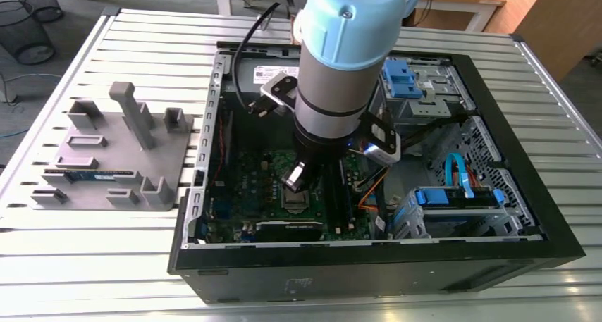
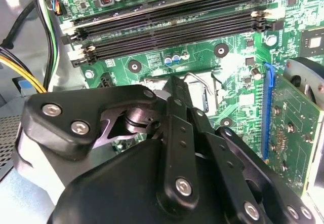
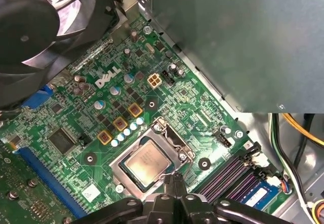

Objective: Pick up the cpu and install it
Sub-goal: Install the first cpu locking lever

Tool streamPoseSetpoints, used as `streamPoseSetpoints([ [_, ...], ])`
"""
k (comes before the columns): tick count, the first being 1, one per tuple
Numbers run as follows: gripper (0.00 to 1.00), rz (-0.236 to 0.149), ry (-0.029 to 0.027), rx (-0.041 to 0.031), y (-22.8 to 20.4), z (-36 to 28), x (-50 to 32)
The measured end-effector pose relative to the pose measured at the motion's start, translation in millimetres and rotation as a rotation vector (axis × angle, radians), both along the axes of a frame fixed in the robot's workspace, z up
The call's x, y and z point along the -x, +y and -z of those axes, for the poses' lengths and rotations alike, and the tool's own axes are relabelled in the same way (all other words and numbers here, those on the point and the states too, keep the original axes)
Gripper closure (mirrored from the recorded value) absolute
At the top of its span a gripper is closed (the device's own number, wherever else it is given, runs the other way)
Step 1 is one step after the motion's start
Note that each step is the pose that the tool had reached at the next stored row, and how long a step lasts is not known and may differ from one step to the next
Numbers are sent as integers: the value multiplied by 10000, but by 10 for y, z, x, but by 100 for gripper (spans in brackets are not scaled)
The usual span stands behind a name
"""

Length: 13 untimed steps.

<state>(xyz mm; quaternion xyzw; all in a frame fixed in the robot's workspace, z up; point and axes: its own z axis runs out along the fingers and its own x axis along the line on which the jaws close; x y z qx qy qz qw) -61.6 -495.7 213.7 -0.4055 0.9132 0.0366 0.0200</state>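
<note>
Ribbed metal table (image 1: 94, 265) carries an open computer case (image 1: 376, 269), with a grey holder (image 1: 113, 160) at nine o'clock from it in the exterior view. Inside, the arm (image 1: 339, 75) reaches down over the green board (image 3: 76, 107) — the gripper (image 3: 174, 177), fingers pinched together on nothing, hangs just beside the cpu (image 3: 147, 162), which lies flat in its socket (image 3: 117, 168)

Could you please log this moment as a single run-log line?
cpu: lying in socket on motherboard | gripper: shut, empty, close beside cpu | case: open, arm reaching inside
</note>
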Motion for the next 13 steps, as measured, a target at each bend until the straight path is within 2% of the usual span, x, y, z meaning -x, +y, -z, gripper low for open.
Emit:
streamPoseSetpoints([
  [13, 89, 518, 0, 1, -40, 42, 9],
])
